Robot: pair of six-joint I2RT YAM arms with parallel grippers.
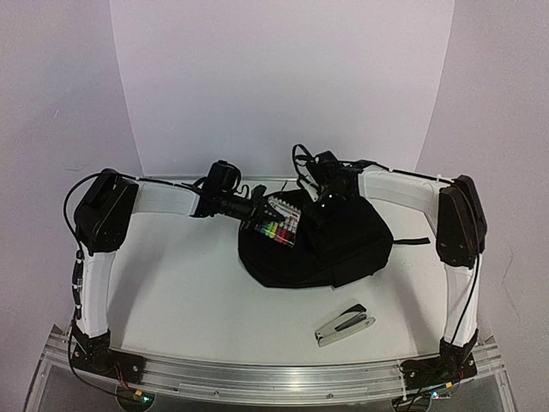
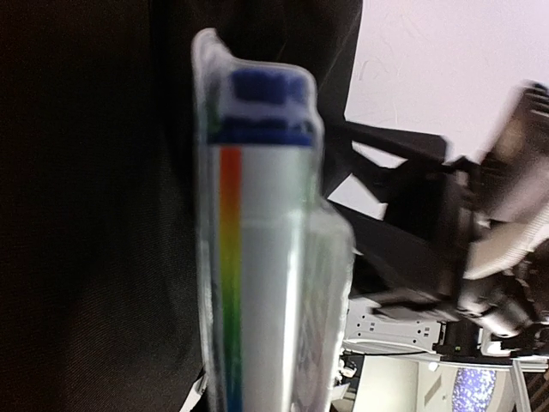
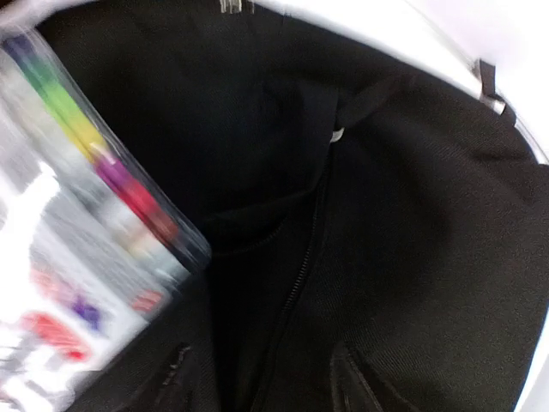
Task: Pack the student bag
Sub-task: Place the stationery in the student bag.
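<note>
I see the student bag (image 1: 322,253) slumped, black and soft. My left end effector (image 1: 262,214) clamps the marker pack (image 1: 282,226). I can't tell the right end effector (image 1: 319,204) spread. Only the right wrist view shows the zipper (image 3: 296,283).

Tally on the worktop (image 1: 189,292):
- student bag (image 1: 343,253), black fabric: one, toward the far edge.
- marker pack (image 1: 279,225), clear plastic with coloured pens: one, at the bag's far-left side. Pens inside are too blurred to count.
- stapler (image 1: 343,324), silver and black: one, near the front edge.
- robot arms: two, left arm (image 1: 96,266) and right arm (image 1: 463,257).
- end effectors: two, left end effector (image 1: 257,213) and right end effector (image 1: 316,209).
</note>
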